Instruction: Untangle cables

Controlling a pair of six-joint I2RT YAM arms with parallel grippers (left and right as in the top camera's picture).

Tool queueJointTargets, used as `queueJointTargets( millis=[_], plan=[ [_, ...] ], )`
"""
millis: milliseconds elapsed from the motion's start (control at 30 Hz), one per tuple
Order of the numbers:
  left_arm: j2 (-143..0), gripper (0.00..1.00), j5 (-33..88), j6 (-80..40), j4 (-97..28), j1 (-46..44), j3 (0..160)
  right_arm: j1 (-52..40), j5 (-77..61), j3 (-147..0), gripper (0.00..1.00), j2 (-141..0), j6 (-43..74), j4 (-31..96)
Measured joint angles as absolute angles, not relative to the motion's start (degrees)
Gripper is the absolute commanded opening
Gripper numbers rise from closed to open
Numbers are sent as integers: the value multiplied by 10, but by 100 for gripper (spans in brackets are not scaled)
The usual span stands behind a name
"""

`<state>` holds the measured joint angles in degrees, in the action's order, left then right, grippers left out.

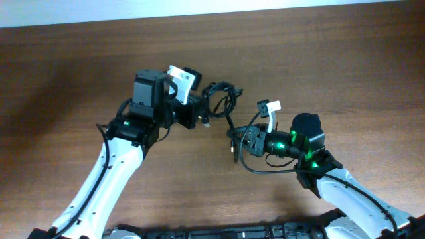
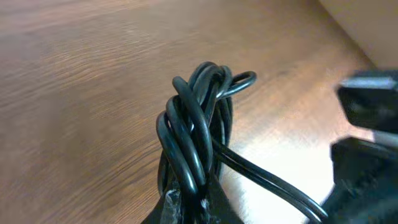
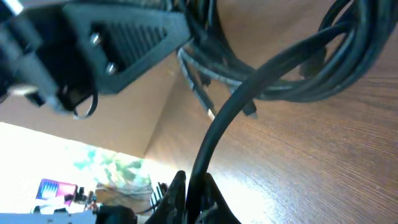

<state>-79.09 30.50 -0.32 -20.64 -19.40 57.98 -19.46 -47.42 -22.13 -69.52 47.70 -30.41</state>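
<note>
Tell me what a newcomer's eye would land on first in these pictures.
The black knot of cables near the middle of the wooden table stands out first, strung between the two arms. The left tool pinches the coil at its base, with loops rising above it. The right tool clamps one strand leading up into the bundle.

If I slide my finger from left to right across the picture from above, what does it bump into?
Left arm's white link → left gripper → knotted cables → green lights on the right arm → right arm's white link.
</note>
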Motion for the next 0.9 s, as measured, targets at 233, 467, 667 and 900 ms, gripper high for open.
queueJointTargets(
  millis=[233, 467, 667, 900],
  plan=[
    [-791, 0, 336, 35, -201, -281, 580, -195, -337, -221, 4, -695, 541, -309],
    [-791, 0, 426, 79, -210, -269, 580, -196, -266, -220, 56, -695, 569, -366],
    [-791, 0, 457, -38, -203, -96, 580, -163, -305, -221, 99, -682, 552, -385],
    [-791, 0, 519, -177, -201, -67, 580, -63, -379, -221, 90, -671, 342, -357]
  ],
)
